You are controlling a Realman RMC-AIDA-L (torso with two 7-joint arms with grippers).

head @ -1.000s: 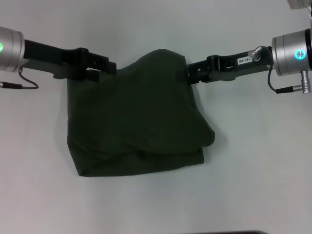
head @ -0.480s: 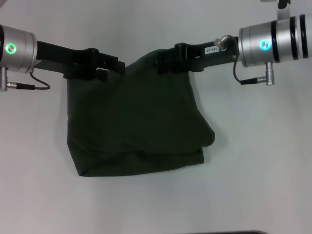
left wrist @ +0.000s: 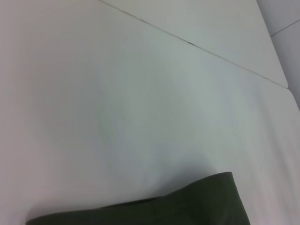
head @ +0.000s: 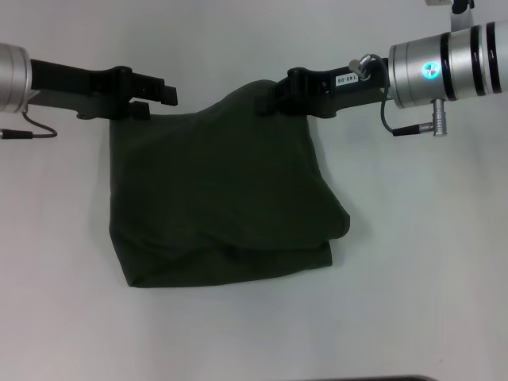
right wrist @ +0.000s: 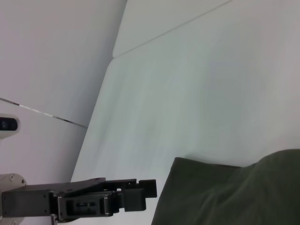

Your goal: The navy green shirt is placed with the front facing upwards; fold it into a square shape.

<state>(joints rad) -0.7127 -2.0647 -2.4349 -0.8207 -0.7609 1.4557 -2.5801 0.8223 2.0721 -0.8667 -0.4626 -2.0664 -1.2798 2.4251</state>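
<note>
The navy green shirt (head: 222, 198) lies on the white table as a folded, roughly square bundle with plain green fabric up; no lettering shows. My right gripper (head: 270, 95) is at the shirt's far right top edge, closing on the fabric, which rises in a peak to it. My left gripper (head: 157, 98) is open beside the far left corner, just off the cloth, which lies flat there. The right wrist view shows the shirt's edge (right wrist: 234, 192) and the left gripper (right wrist: 140, 194) apart from it. The left wrist view shows only a shirt corner (left wrist: 187, 206).
The white table (head: 429, 262) surrounds the shirt on all sides. A thin seam (left wrist: 197, 47) crosses the table top at the far side. A dark strip (head: 397, 379) marks the front edge. Cables hang from both wrists (head: 409, 127).
The left gripper has drawn back to the left. The right gripper moved left over the shirt's top edge, then began to close.
</note>
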